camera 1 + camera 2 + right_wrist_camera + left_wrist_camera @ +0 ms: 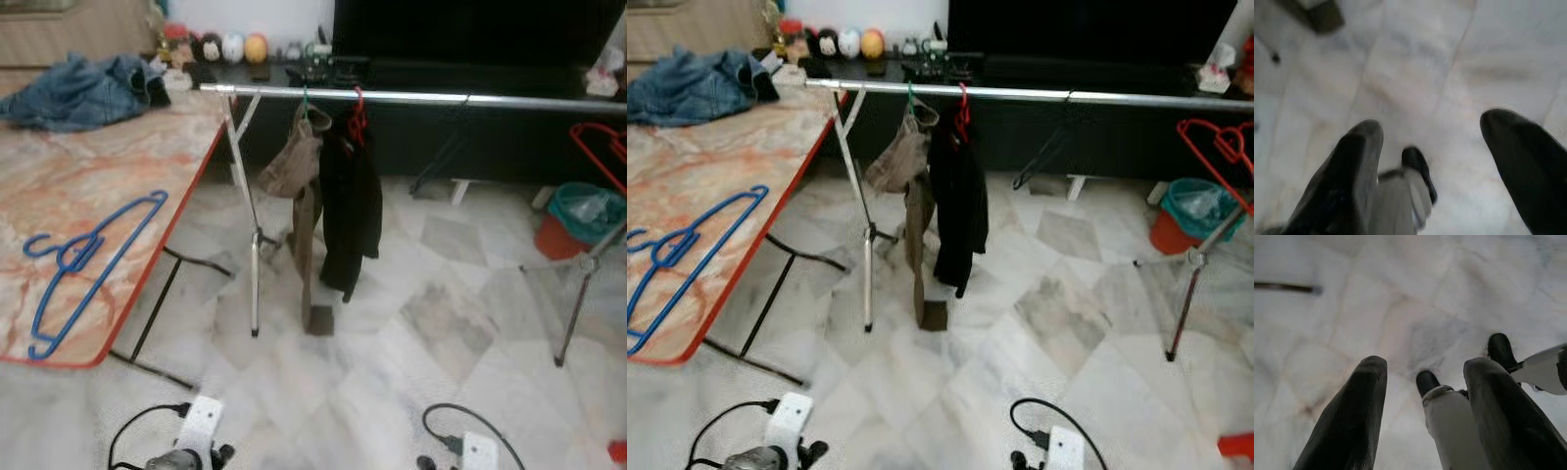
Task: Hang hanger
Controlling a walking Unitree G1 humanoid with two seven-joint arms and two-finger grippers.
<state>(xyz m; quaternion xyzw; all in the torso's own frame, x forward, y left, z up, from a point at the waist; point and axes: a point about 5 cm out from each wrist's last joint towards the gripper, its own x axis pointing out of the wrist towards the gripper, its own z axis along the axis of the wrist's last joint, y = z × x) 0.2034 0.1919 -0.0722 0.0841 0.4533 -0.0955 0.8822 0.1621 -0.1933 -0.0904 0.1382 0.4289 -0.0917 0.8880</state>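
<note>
Plainly cut off at the bottom of the head views: left arm (191, 436) and right arm (470, 452), just wrists and looping cables, hanging low over the pale marble floor (411, 333). Left gripper (1422, 377) pointed down at floor tiles, fingers (1352, 416) spread apart with nothing between them. Right gripper (1432, 132) likewise aimed at the floor, fingers (1354, 166) wide apart and empty, picture blurred. Robot's own feet just visible past the fingers in both wrist views.

Lying flat near the table's front edge, partly cropped in the right eye view: blue hanger (88, 259), on the marble-patterned table (118, 166) with its red rim, to the robot's left. Heaped at the table's far end: blue denim clothing (83, 88). Running across the upper scene: silver rail (411, 96) of the clothes rack, right end cut off by the frame. Hung close together near the rail's left end: brown garment (299, 186) and black garment (351, 211); empty black hanger on the rail to their right. Red hanger (1220, 147) at the far right, hard to tell what it hangs from. Orange-red bucket (556, 235) lined with a teal bag beyond the rack's right leg, partly hidden. Small round figures (230, 46) on the dark cabinet behind, too small to identify. Open floor between robot and rack.
</note>
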